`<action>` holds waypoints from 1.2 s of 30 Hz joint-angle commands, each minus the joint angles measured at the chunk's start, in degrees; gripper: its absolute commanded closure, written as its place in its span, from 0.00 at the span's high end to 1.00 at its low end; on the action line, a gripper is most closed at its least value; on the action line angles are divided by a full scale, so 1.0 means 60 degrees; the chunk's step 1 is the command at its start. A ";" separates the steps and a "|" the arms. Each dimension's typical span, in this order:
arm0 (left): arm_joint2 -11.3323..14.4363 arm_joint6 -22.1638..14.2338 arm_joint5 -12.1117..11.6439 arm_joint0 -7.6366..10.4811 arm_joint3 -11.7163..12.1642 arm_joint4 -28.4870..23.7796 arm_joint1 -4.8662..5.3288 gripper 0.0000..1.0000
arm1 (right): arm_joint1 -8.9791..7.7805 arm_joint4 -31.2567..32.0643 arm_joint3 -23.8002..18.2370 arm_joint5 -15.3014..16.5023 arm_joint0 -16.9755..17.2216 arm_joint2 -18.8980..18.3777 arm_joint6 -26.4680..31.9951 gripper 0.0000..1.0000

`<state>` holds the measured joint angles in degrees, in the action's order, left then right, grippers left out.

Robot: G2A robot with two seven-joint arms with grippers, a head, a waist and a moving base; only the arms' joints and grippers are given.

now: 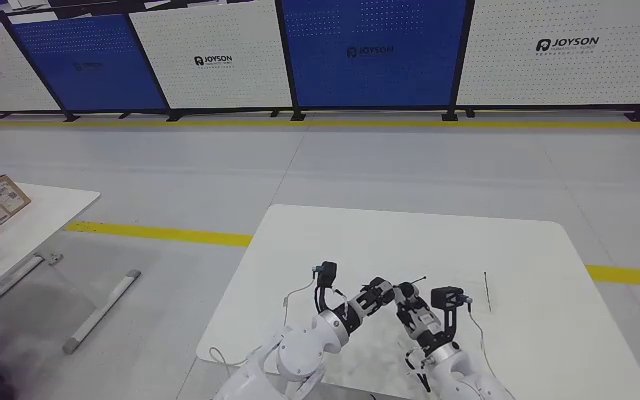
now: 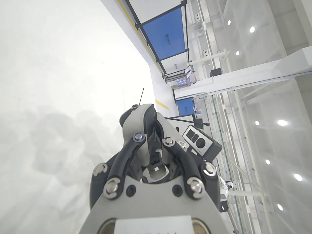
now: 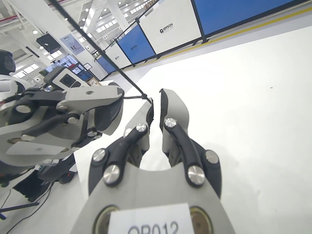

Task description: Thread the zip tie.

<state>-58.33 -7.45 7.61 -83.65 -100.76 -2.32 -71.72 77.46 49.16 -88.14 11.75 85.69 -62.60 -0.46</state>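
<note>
My left gripper hangs low over the white table, shut on a thin black zip tie. In the right wrist view the same gripper pinches a short end of the tie. From the tie's head the long strap runs up and away. My right gripper is right beside the head. Its fingers stand a narrow gap apart, one pad touching the strap with nothing clamped between them. The strap's tip sticks out past the two grippers.
A second black zip tie lies flat on the table to the right of the grippers. Bare tabletop lies ahead of the arms. Blue and white partition panels stand across the floor behind.
</note>
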 commanded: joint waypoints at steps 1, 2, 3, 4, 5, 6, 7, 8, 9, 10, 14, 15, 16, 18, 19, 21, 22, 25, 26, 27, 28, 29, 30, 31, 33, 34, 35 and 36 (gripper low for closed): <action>-0.0003 0.0015 -0.0015 -0.0003 -0.0009 0.0002 0.0000 0.00 | -0.0004 0.0056 -0.0020 -0.0064 0.0006 0.0018 0.0114 0.22; -0.0005 0.0025 -0.0020 -0.0006 -0.0016 0.0002 0.0000 0.00 | -0.0005 0.0075 -0.0021 -0.0106 0.0005 0.0030 0.0175 0.20; -0.0009 0.0030 -0.0022 -0.0009 -0.0024 0.0002 0.0000 0.00 | -0.0004 0.0086 -0.0024 -0.0152 0.0000 0.0040 0.0217 0.18; -0.0012 0.0034 -0.0024 -0.0016 -0.0032 0.0001 0.0001 0.00 | -0.0001 0.0091 -0.0024 -0.0195 -0.0006 0.0056 0.0243 0.18; -0.0015 0.0038 -0.0027 -0.0019 -0.0035 0.0003 0.0002 0.00 | 0.0001 0.0093 -0.0020 -0.0212 -0.0010 0.0066 0.0248 0.21; -0.0017 0.0039 -0.0028 -0.0023 -0.0037 0.0009 0.0003 0.00 | 0.0002 0.0096 -0.0016 -0.0223 -0.0016 0.0074 0.0245 0.21; -0.0017 0.0039 -0.0024 -0.0024 -0.0038 0.0014 0.0003 0.00 | 0.0003 0.0096 -0.0022 -0.0220 -0.0016 0.0078 0.0221 0.24; -0.0016 0.0036 -0.0020 -0.0026 -0.0039 0.0019 0.0004 0.00 | 0.0003 0.0096 -0.0035 -0.0208 -0.0006 0.0079 0.0173 0.25; -0.0015 0.0032 -0.0017 -0.0027 -0.0039 0.0025 0.0004 0.00 | 0.0002 0.0091 -0.0056 -0.0191 0.0012 0.0074 0.0118 0.25; -0.0014 0.0029 -0.0016 -0.0026 -0.0039 0.0030 0.0005 0.00 | 0.0000 0.0086 -0.0079 -0.0175 0.0032 0.0062 0.0067 0.25; 0.0006 0.0029 -0.0013 -0.0023 -0.0014 0.0065 0.0004 0.00 | -0.0015 0.0059 -0.0152 -0.0120 0.0096 0.0000 -0.0025 0.21; 0.0015 0.0036 -0.0013 -0.0017 0.0002 0.0079 0.0003 0.00 | -0.0017 0.0060 -0.0156 -0.0111 0.0101 -0.0004 -0.0026 0.19; 0.0024 0.0043 -0.0014 -0.0011 0.0013 0.0087 0.0001 0.00 | -0.0018 0.0062 -0.0158 -0.0105 0.0102 -0.0008 -0.0026 0.19; 0.0041 0.0052 -0.0016 0.0000 0.0025 0.0098 -0.0002 0.00 | -0.0019 0.0063 -0.0148 -0.0096 0.0100 -0.0003 -0.0027 0.17; 0.0046 0.0052 -0.0015 0.0001 0.0026 0.0105 -0.0003 0.00 | -0.0019 0.0060 -0.0138 -0.0094 0.0095 0.0002 -0.0030 0.16; 0.0055 0.0048 -0.0006 0.0004 0.0024 0.0132 -0.0002 0.00 | -0.0016 0.0055 -0.0101 -0.0090 0.0076 0.0015 -0.0034 0.13; 0.0059 0.0051 0.0002 0.0004 0.0026 0.0151 -0.0002 0.00 | -0.0015 0.0055 -0.0084 -0.0090 0.0064 0.0022 -0.0027 0.13; 0.0089 0.0106 0.0036 0.0024 0.0072 0.0205 -0.0009 0.00 | -0.0011 0.0057 -0.0034 -0.0111 0.0024 0.0040 -0.0001 0.00; 0.0101 0.0115 0.0043 0.0034 0.0088 0.0213 -0.0012 0.00 | -0.0010 0.0061 -0.0025 -0.0118 0.0017 0.0044 -0.0007 0.00; 0.0114 0.0128 0.0047 0.0047 0.0103 0.0220 -0.0016 0.00 | -0.0009 0.0064 -0.0016 -0.0120 0.0013 0.0047 -0.0022 0.00; 0.0122 0.0137 0.0050 0.0055 0.0110 0.0228 -0.0018 0.00 | -0.0009 0.0066 -0.0008 -0.0118 0.0011 0.0046 -0.0034 0.00; 0.0128 0.0146 0.0052 0.0061 0.0116 0.0231 -0.0020 0.00 | -0.0009 0.0065 -0.0001 -0.0112 0.0011 0.0044 -0.0046 0.00; 0.0133 0.0155 0.0051 0.0065 0.0120 0.0234 -0.0022 0.00 | -0.0010 0.0065 0.0006 -0.0106 0.0012 0.0042 -0.0056 0.00; 0.0137 0.0166 0.0047 0.0068 0.0124 0.0235 -0.0024 0.00 | -0.0011 0.0067 0.0014 -0.0099 0.0012 0.0039 -0.0064 0.00; 0.0141 0.0183 0.0031 0.0069 0.0128 0.0230 -0.0027 0.00 | -0.0013 0.0069 0.0025 -0.0088 0.0012 0.0035 -0.0065 0.00; 0.0140 0.0196 0.0002 0.0069 0.0121 0.0211 -0.0030 0.00 | -0.0014 0.0068 0.0032 -0.0083 0.0011 0.0034 -0.0064 0.00; 0.0139 0.0205 -0.0023 0.0066 0.0115 0.0195 -0.0032 0.00 | -0.0015 0.0066 0.0037 -0.0079 0.0010 0.0033 -0.0060 0.00; 0.0136 0.0214 -0.0055 0.0062 0.0101 0.0182 -0.0033 0.00 | -0.0016 0.0066 0.0042 -0.0073 0.0007 0.0033 -0.0058 0.00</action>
<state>-57.49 -6.22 7.50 -83.25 -100.06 -1.13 -71.91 77.36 49.57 -87.92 11.28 85.75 -62.40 -0.83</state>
